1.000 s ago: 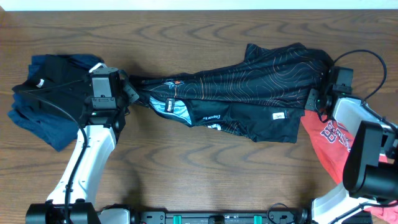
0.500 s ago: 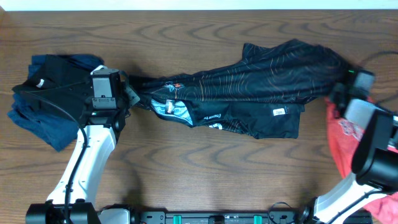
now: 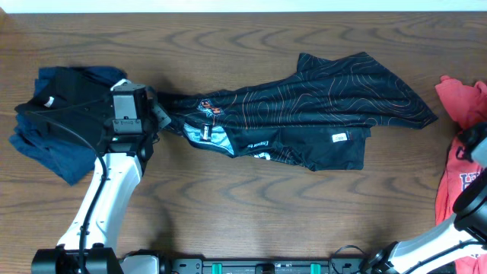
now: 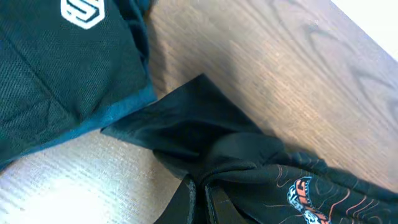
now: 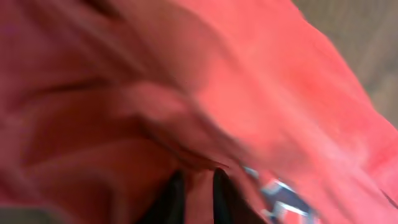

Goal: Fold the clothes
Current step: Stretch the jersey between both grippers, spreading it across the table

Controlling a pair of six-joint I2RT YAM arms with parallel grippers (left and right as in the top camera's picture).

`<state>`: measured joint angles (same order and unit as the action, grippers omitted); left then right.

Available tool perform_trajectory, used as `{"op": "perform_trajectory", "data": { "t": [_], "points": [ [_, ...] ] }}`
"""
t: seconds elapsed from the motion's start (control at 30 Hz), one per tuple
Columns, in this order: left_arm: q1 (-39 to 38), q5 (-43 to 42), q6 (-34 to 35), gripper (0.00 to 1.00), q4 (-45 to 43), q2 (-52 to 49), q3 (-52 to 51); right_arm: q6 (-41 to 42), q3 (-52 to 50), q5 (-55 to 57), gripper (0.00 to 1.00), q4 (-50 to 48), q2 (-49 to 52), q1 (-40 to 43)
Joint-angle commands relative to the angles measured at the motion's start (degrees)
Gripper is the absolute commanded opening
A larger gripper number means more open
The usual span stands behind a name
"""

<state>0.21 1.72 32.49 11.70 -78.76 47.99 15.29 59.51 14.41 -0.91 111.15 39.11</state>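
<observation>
The clothes, a black jersey (image 3: 319,106) with thin orange contour lines, lie stretched left to right across the middle of the table. My left gripper (image 3: 161,114) is shut on the jersey's bunched left end, and in the left wrist view the black cloth (image 4: 249,162) is pinched between the fingers at the bottom edge (image 4: 200,186). My right gripper (image 5: 196,177) is off the jersey at the table's right edge. It hangs over red cloth with its jaws a little apart and nothing between them. That view is blurred.
A pile of dark blue and black garments (image 3: 61,114) with a white emblem (image 4: 84,11) lies at the left, right behind my left gripper. A red T-shirt (image 3: 460,99) with white print lies at the right edge under my right arm (image 3: 475,198).
My right gripper has pulled the red T-shirt away to the right from the jersey's right end. The jersey's right end now lies flat. The left arm has not moved.
</observation>
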Motion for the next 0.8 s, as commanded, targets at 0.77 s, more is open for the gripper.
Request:
{"op": "perform_trajectory", "data": {
  "t": [0.77],
  "points": [
    [-4.83, 3.8, -20.94, 0.06, -8.26, -13.46, 21.29, -5.49, 2.84, -15.34, 0.3, 33.44, -8.15, -22.32]
  ]
}}
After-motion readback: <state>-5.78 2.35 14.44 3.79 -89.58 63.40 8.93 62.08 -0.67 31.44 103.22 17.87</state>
